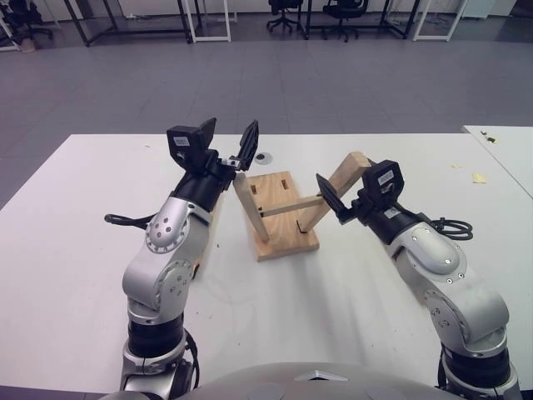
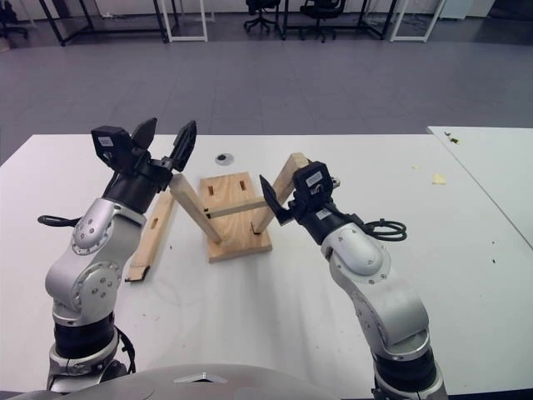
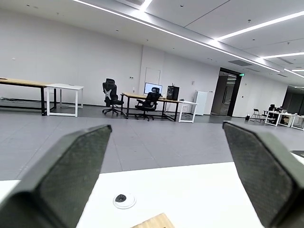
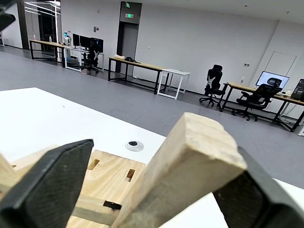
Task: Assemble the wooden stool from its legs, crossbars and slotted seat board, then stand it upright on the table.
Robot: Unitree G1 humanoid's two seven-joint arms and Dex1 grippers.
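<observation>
Right gripper loosely straddles the seat board's three-o'clock leg, probably steadying it; left gripper gapes wide above the nine-o'clock leg.

Around you a grey floor, white walls, ceiling strip lights, desks with black chairs, a monitor, a dark doorway, a second table on your right.

Brightly and evenly lit from long ceiling strips overhead; only soft, pale shadows lying on the white tabletop.
</observation>
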